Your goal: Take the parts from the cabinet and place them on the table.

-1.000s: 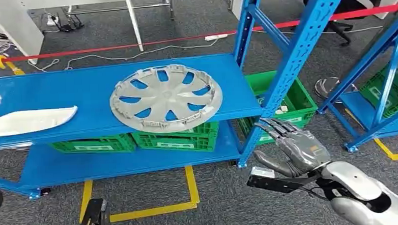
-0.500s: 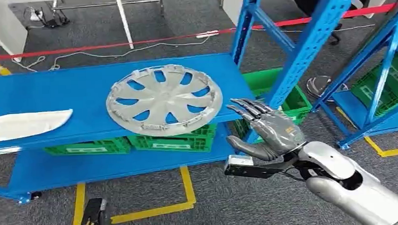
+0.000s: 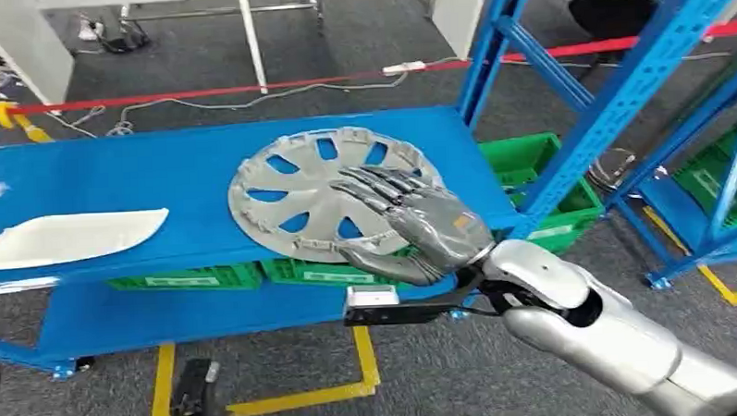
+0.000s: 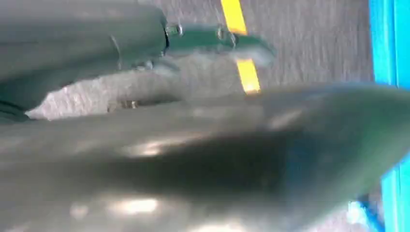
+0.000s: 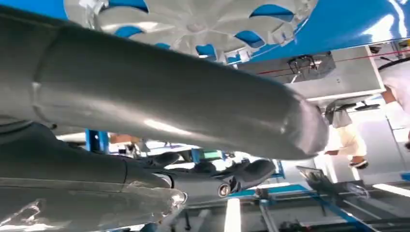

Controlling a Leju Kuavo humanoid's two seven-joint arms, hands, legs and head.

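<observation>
Wheel cover [image 3: 325,192] lies flat near the shelf [image 3: 114,171] front edge, overhanging it toward the right corner, which likely suits an edge grasp; right hand [image 3: 412,223] hovers over it, fingers spread, holding nothing; left hand state unclear.

Right wrist view: your right hand [image 5: 159,116] fills the foreground, thick grey thumb across, darker fingers [image 5: 241,174] beyond. Grey hubcap [image 5: 193,21] lies on the blue shelf [image 5: 338,24]. A person [image 5: 345,137] stands further off.
</observation>
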